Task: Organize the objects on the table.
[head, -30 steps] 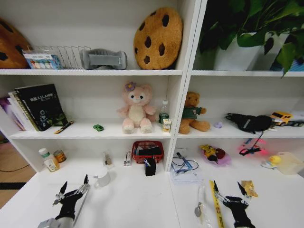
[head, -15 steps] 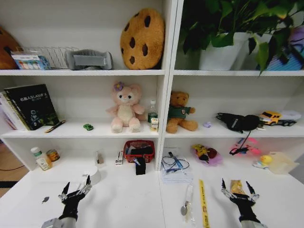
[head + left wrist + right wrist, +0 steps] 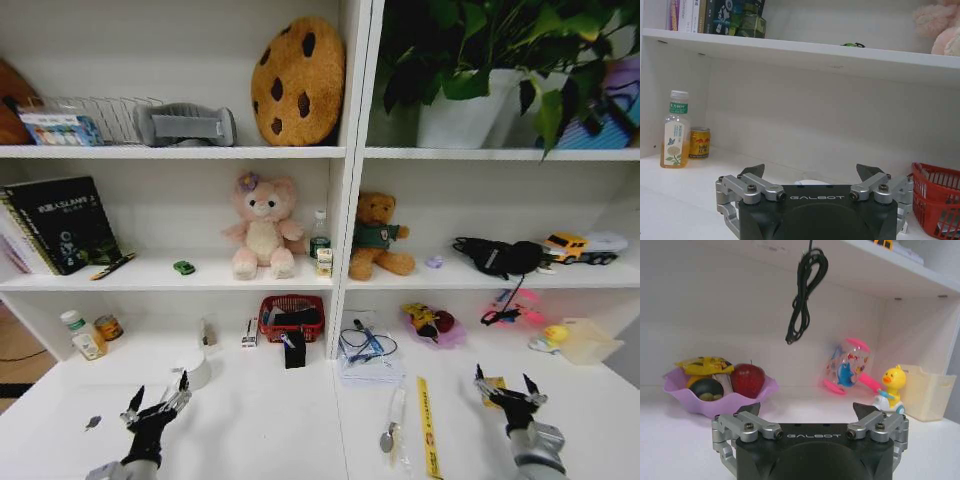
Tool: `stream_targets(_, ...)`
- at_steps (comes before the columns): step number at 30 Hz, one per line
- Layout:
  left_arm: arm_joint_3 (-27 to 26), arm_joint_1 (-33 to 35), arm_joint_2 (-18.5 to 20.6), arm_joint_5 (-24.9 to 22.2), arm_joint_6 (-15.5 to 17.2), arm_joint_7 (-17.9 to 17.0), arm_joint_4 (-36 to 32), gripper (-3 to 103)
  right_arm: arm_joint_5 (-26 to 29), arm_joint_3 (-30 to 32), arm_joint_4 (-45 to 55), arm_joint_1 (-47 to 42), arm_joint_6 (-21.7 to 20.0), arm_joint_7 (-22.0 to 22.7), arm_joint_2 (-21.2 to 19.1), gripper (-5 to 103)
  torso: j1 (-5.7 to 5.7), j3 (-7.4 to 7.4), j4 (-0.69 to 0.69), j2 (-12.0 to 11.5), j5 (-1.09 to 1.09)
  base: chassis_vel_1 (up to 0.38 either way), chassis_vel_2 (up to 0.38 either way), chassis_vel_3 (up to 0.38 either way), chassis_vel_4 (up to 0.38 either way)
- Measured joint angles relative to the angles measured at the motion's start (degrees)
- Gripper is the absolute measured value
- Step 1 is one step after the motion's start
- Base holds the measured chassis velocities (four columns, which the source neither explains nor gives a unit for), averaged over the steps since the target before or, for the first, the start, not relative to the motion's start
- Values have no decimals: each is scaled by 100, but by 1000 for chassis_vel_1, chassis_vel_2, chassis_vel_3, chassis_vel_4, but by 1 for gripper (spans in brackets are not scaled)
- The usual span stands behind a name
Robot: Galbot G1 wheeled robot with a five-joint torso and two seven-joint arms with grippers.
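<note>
We seem to be in a home study or child's room: a white table (image 3: 270,420) against white shelves (image 3: 200,152) holding a pink plush toy (image 3: 261,226), a teddy bear (image 3: 377,236), a cookie-shaped cushion (image 3: 297,82), books (image 3: 62,222), a potted plant (image 3: 480,70), a toy truck (image 3: 567,245) and a fruit bowl (image 3: 720,385).

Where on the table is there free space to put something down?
The table is bare between the left gripper and the spoon, in front of the red basket. A smaller bare patch lies between the yellow ruler and the right gripper. Crowded: the back, near the notebook and purple bowl.
</note>
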Motion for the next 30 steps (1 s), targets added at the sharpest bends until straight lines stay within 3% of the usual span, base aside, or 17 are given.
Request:
stream_targets(5, -1, 16, 0, 1, 4, -7, -51, 100, 90, -201, -299, 223, -103, -25, -26, 102, 0, 0, 1, 0, 0, 0, 0, 0, 0)
stream_targets(8, -11, 21, 0, 0, 13, -27, -89, 100, 91, -354, -490, 362, -158, -12, -26, 93, 0, 0, 0, 0, 0, 0, 0, 0, 0)
stream_targets(12, -23, 41, -4, 0, 18, -33, -101, 100, 82, -451, -654, 460, -163, 59, 2, 71, 0, 0, -1, 0, -1, 0, 0, 0, 0)
stream_targets(17, -25, 55, -22, 7, 18, -34, -103, 100, 36, -450, -659, 440, -114, 85, 13, 61, 0, 0, 1, 0, -1, 0, 0, 0, 0)
stream_targets(24, 25, 52, -64, 47, 12, -33, -122, 100, -118, -381, -593, 295, 77, 136, 30, 28, 0, 0, 0, 0, -1, 0, 0, 0, 0)
stream_targets(25, 25, 52, -64, 47, 12, -33, -122, 100, -118, -381, -593, 295, 77, 136, 30, 28, 0, 0, 0, 0, -1, 0, 0, 0, 0)
stream_targets(30, 13, 71, -70, 47, -9, -11, -122, 100, -197, -245, -351, 183, 120, 230, 90, 9, 0, 0, 0, 0, 0, 0, 0, 0, 0)
